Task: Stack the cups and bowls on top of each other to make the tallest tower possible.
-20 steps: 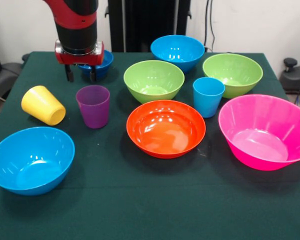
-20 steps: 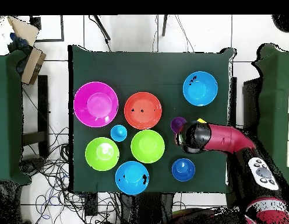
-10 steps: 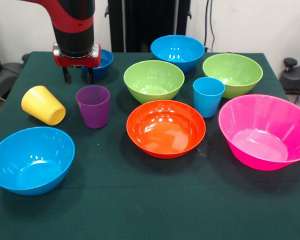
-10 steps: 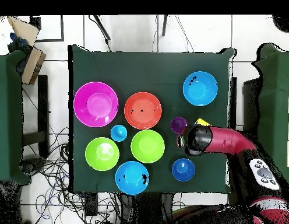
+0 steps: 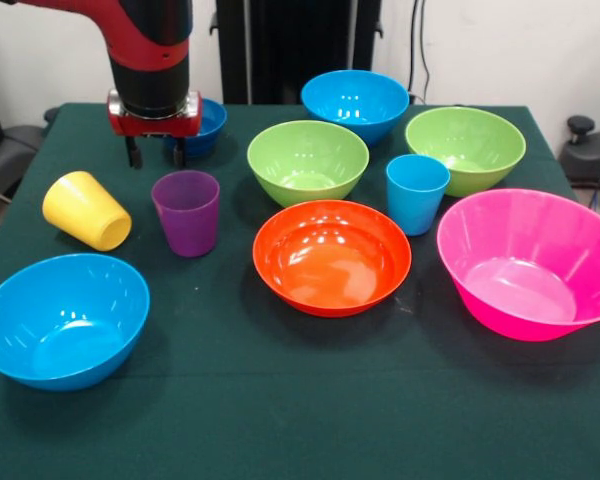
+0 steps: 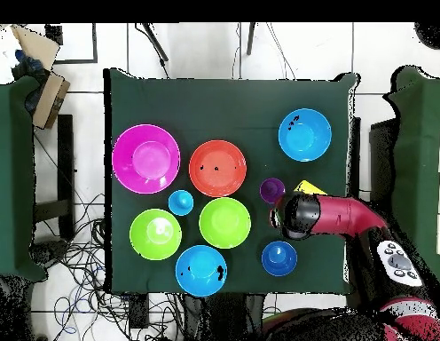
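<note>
Your gripper (image 5: pixel 155 153) hangs above the green tablecloth (image 5: pixel 280 400) with its two dark fingers spread apart and nothing between them; in the front view it sits just in front of the small dark blue bowl (image 5: pixel 202 124), partly covering it, and just behind the purple cup (image 5: pixel 187 212). From overhead you see the arm's head over the spot between the purple cup (image 6: pixel 271 189) and the dark blue bowl (image 6: pixel 279 257). The purple cup stands upright, mouth up. Just beside it, toward the table edge, the yellow cup (image 5: pixel 86 210) lies tipped on its side, apart from the purple one. In front of these two, one light blue bowl (image 5: pixel 63 318) rests near the front corner. Moving across the table, the orange bowl (image 5: pixel 332 256) sits near the middle, with a lime green bowl (image 5: pixel 308 160) behind it and the second light blue bowl (image 5: pixel 355 104) farther back. The light blue cup (image 5: pixel 417 192) stands upright between the orange bowl and the other lime green bowl (image 5: pixel 466 148), close against that green bowl. The large pink bowl (image 5: pixel 532 262) sits at the far side from your gripper. Every bowl is mouth up, none stacked.
</note>
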Robot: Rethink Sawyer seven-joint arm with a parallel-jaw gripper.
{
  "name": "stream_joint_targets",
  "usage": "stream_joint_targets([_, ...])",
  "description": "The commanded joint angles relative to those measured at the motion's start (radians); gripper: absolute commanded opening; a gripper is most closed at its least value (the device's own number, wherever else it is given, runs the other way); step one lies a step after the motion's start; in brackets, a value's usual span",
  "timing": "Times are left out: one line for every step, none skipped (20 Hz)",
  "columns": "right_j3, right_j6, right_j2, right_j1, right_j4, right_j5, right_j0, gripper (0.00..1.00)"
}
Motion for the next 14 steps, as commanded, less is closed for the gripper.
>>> stream_joint_targets([-0.003,-0.066,0.059,0.023,-0.092,-0.073,0.006,1.00])
stream_joint_targets([-0.002,-0.065,0.060,0.022,-0.094,-0.072,0.006,1.00])
stream_joint_targets([-0.003,-0.064,0.061,0.022,-0.095,-0.070,0.004,1.00])
stream_joint_targets([-0.003,-0.062,0.062,0.023,-0.097,-0.071,0.004,1.00])
stream_joint_targets([-0.005,-0.066,0.065,0.025,-0.101,-0.071,0.002,1.00])
stream_joint_targets([-0.005,-0.068,0.066,0.027,-0.105,-0.073,0.000,1.00])
stream_joint_targets([-0.008,-0.074,0.069,0.029,-0.109,-0.071,-0.002,1.00])
stream_joint_targets([-0.008,-0.075,0.070,0.031,-0.113,-0.071,-0.003,1.00])
stream_joint_targets([-0.011,-0.079,0.070,0.035,-0.119,-0.072,-0.004,1.00])
stream_joint_targets([-0.012,-0.080,0.069,0.036,-0.124,-0.073,-0.004,1.00])
stream_joint_targets([-0.014,-0.079,0.067,0.041,-0.131,-0.076,-0.003,1.00])
stream_joint_targets([-0.013,-0.077,0.066,0.042,-0.135,-0.078,-0.003,1.00])
stream_joint_targets([-0.013,-0.075,0.065,0.044,-0.139,-0.081,-0.003,1.00])
stream_joint_targets([-0.012,-0.073,0.065,0.044,-0.142,-0.082,-0.002,1.00])
